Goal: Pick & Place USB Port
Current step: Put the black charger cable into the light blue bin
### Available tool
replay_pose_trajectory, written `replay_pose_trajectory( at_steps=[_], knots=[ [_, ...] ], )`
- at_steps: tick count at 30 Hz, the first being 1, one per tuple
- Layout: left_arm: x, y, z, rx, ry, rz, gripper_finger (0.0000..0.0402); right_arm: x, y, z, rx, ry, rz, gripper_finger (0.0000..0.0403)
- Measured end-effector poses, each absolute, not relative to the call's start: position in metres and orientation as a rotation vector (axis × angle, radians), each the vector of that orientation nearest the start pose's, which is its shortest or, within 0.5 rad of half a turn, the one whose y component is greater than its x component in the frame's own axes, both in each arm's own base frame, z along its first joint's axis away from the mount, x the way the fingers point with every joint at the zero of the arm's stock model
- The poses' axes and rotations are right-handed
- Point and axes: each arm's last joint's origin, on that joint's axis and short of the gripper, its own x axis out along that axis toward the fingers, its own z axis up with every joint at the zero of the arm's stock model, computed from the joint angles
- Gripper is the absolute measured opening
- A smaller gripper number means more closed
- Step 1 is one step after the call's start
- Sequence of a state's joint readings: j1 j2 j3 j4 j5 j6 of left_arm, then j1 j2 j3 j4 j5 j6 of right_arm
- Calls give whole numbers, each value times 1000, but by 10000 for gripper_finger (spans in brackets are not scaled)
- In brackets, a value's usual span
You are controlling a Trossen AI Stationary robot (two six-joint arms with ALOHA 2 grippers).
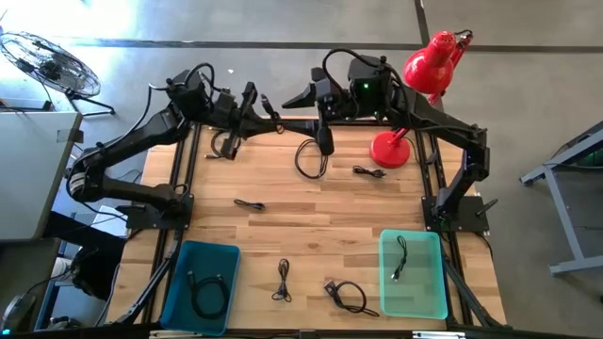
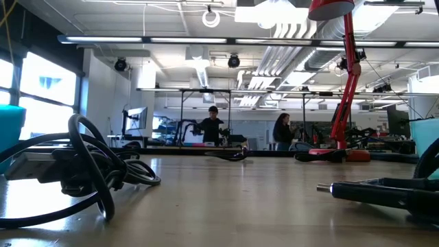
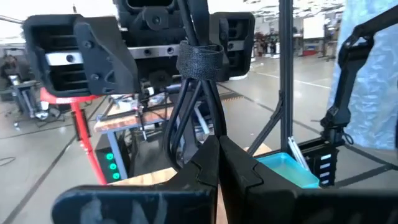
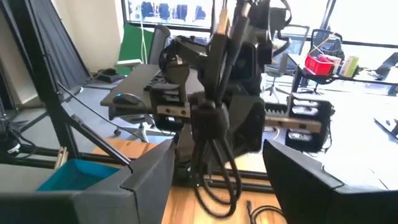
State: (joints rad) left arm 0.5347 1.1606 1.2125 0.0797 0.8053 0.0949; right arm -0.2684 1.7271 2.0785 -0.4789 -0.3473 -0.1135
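Observation:
A black USB cable, bundled by a dark strap (image 3: 199,59), hangs in the air over the table's far middle; it also shows in the right wrist view (image 4: 214,124) and the high view (image 1: 268,105). My left gripper (image 3: 217,158) is shut on it and also shows in the high view (image 1: 262,118). My right gripper (image 4: 217,186) is open and faces the left one from the right in the high view (image 1: 300,99). Its fingers stand on either side of the bundle's hanging loops, and I see no touch. My left gripper pinches the bundle's looped strands (image 3: 189,140) just below the strap between its two shut fingers. The fingers come level from the table's left. The bundle is lifted clear and upright, with its plug ends (image 4: 224,25) above the strap and its loops (image 4: 217,183) hanging below.
A red desk lamp (image 1: 391,146) stands at the far right. Loose black cables lie on the wood in several places (image 1: 250,203) (image 1: 283,280) (image 1: 346,294) (image 1: 369,171) (image 1: 309,160). A blue bin (image 1: 179,259) at the near left and a teal bin (image 1: 435,282) at the near right each hold a cable.

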Motion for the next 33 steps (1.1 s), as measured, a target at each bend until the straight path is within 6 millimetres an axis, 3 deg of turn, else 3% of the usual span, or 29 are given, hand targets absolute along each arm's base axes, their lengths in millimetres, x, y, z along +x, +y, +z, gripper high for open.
replay_pose_trajectory(
  at_steps=[15,18,23,33],
  knots=[
    [250,124,412,102,-105,-272,0,365,-90,482,-85,151,102,226],
    [250,124,412,102,-105,-272,0,363,-90,482,-87,157,89,177],
    [249,124,416,144,-140,-264,0,360,-89,484,-153,161,96,27],
    [248,126,414,139,-121,-252,1,349,-87,478,-119,294,-2,23]
  ],
)
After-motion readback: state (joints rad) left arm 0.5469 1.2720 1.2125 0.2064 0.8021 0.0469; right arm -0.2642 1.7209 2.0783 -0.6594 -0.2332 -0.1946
